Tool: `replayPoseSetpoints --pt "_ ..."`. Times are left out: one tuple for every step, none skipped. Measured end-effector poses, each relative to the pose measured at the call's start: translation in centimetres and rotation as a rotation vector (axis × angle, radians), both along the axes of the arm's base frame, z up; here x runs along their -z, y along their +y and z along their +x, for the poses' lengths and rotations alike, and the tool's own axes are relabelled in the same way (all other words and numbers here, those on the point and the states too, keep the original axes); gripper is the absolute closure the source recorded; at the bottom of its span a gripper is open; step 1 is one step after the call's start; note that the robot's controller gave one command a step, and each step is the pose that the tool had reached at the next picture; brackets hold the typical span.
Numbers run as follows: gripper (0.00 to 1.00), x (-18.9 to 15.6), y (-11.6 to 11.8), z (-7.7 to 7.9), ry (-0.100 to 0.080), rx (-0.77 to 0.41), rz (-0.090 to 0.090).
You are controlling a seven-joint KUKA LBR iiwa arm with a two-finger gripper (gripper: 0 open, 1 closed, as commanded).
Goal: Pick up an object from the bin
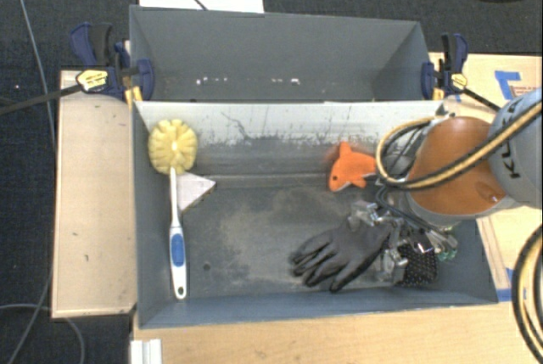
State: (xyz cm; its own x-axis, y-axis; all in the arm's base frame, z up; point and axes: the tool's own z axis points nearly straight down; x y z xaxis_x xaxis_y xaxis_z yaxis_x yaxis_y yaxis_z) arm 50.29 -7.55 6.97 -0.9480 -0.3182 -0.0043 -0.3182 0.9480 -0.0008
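Note:
My gripper (389, 233) hangs low at the right end of the bin, below the arm's orange cover. It is right over the cuff end of a black glove (335, 254), which lies flat on the bin floor near the front wall with its fingers pointing left. An orange fish toy (348, 169) lies just behind and left of the gripper, near the back wall. A dark mesh-textured thing (422, 267) shows beside the gripper at the front right, partly hidden by it.
A dish brush (175, 210) with a yellow head and a white and blue handle lies along the left wall, a small white triangular piece (193, 188) beside it. The arm and its cables cover the bin's right end.

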Motion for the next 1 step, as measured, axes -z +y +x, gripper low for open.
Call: replayPoseSetpoints --pt "0.0 -0.1 6.39 1.05 -0.002 -0.196 0.002"
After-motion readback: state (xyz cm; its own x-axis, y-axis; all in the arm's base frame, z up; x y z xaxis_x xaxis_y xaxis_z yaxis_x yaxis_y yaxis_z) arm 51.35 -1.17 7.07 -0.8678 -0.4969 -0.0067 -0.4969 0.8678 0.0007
